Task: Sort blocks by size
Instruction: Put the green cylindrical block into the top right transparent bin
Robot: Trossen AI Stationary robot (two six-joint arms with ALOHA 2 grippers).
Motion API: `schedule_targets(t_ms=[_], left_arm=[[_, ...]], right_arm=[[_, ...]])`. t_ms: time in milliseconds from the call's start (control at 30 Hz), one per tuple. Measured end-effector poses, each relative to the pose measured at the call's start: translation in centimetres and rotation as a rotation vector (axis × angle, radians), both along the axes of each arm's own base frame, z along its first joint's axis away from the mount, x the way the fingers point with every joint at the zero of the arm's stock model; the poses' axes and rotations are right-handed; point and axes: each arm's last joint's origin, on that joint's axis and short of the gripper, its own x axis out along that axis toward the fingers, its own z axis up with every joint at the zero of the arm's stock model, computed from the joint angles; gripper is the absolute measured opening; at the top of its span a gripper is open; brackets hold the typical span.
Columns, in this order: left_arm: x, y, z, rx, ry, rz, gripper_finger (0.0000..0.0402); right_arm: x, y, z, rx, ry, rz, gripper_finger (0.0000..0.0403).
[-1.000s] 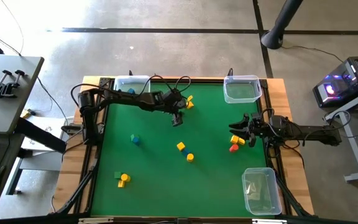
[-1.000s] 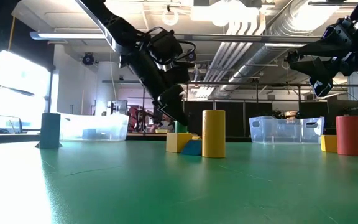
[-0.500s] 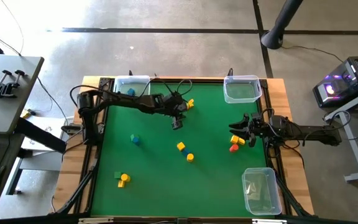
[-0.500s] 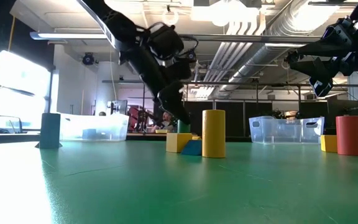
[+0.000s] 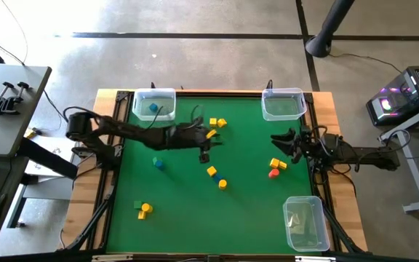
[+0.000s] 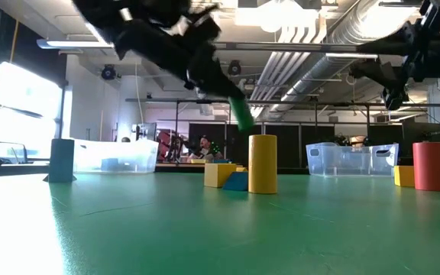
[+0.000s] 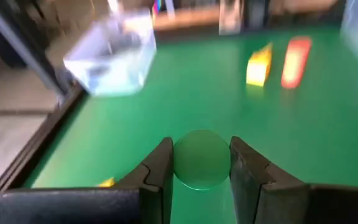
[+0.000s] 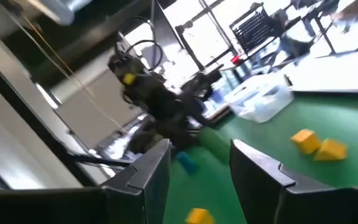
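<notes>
Between the left gripper's (image 7: pixel 201 171) fingers sits a green cylinder block (image 7: pixel 199 157), pinched on its curved sides and lifted clear of the green table (image 5: pixel 173 211). It looks light, rigid and smooth, so it could roll or slip unless gripped across its middle. Well apart, the right gripper (image 5: pixel 281 140) hovers open, empty, above yellow and red blocks (image 5: pixel 276 167).

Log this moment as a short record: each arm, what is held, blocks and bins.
left gripper: lifted above mid-table, fingers shut on a green cylinder block
right gripper: raised at the right edge, open, holding nothing
loose blocks: two yellow and one red near the right gripper, yellow cylinder mid-table
clear bins: two at far corners, one near right
</notes>
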Motion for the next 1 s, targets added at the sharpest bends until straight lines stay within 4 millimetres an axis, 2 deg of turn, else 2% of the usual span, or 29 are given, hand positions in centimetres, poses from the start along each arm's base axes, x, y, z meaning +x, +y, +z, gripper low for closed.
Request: schedule_targets(t_ms=[133, 233, 467, 667, 733, 867, 1000], left_arm=[[-1.4, -1.3, 0.8, -0.025, -0.227, -0.029, 0.0083], [-1.8, -2.1, 1.3, -0.027, -0.323, -0.053, 0.0083], [-1.8, -3.0, 1.7, -0.031, -0.371, -0.080, 0.0083], [-1.8, -3.5, 2.1, -0.021, -0.406, -0.099, 0.0085], [-1.8, -3.7, 2.2, -0.009, -0.419, -0.106, 0.0086], [-1.8, -3.8, 2.4, -0.001, -0.433, -0.112, 0.0087], [-1.8, -3.8, 2.6, -0.002, -0.449, -0.116, 0.0088]], right_arm=[[0.4, 0.2, -0.1, -0.078, 0.028, 0.013, 0.0156], [0.8, 0.4, 0.2, -0.132, 0.014, 0.033, 0.0156], [1.9, 1.6, 1.8, -0.352, -0.130, 0.117, 0.0156], [2.2, 2.1, 2.9, -0.349, -0.234, 0.172, 0.0156], [2.5, 2.2, 3.2, -0.418, -0.204, 0.171, 0.0156], [3.6, 2.6, 2.0, -0.607, -0.040, 0.176, 0.0156], [4.6, 2.5, 1.4, -0.642, 0.036, 0.091, 0.0158]])
